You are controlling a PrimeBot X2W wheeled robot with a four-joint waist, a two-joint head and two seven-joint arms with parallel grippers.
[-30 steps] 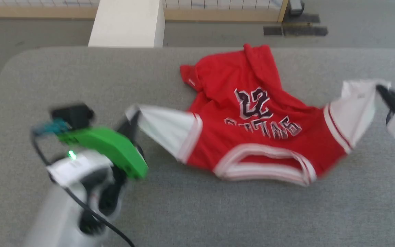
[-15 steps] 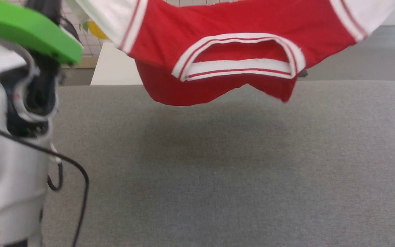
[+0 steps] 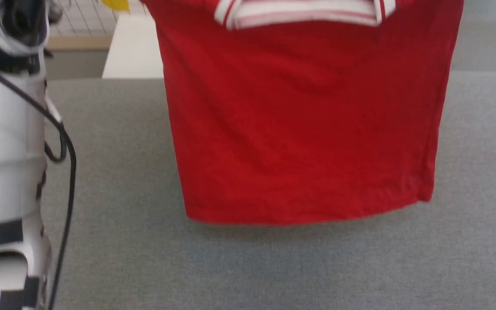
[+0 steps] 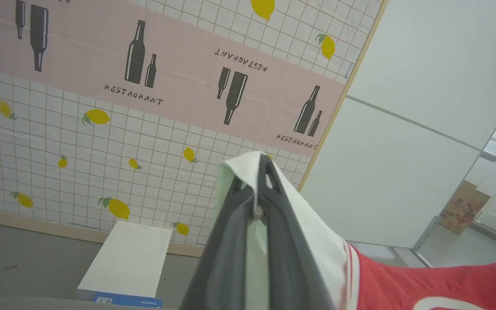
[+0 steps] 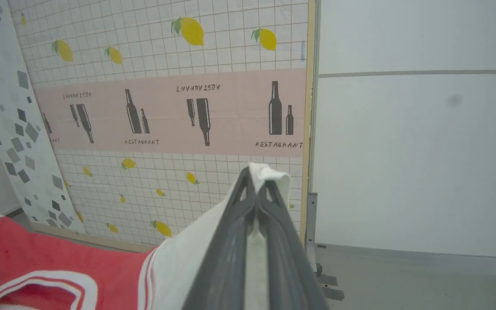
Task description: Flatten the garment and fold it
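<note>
Over a wide grey fabric-covered table, holds aloft a red jersey shirt with white short sleeves, spread broad, hem hanging low toward the tabletop. Clamps one white sleeve in the fully closed dark-fingered left gripper, the other in the equally closed right gripper.

The red fabric jersey garment hangs over the grey cloth-covered table; a white rectangular box stands behind the table, leftward.

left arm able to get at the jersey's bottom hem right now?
Probably not: left end effector is shut on a white sleeve, holding the jersey up; the hem hangs below.
</note>
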